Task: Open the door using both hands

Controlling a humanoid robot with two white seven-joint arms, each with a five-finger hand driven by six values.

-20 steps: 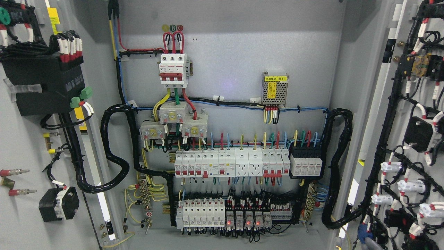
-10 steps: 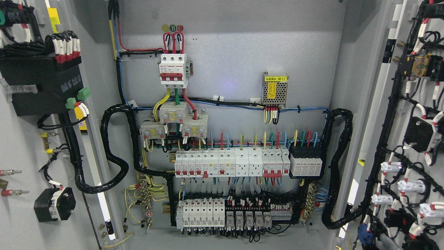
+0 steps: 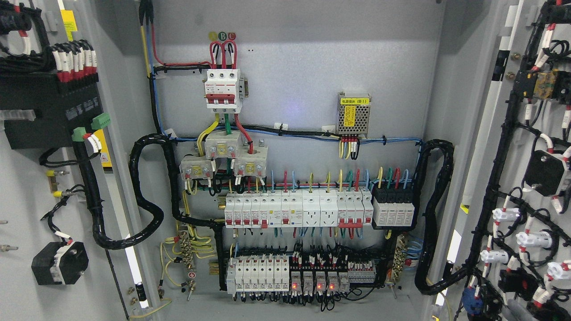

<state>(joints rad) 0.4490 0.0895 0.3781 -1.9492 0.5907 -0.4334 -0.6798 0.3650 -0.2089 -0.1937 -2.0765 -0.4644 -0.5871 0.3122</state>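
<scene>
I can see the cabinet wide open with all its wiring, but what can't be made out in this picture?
- Robot hands: only part of the right one shows in the head view, so their state is unknown.
- Left door: cut off by the left edge; its outer side and handle are hidden.
- Right door: cut off by the right edge likewise.
- Yellow label on the power module: print too small to read.

only part of the right hand of the robot shows in the head view.

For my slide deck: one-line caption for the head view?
Cabinet with left door and right door swung open, exposing breaker rows and power supply; part of the right robot hand visible.
</scene>
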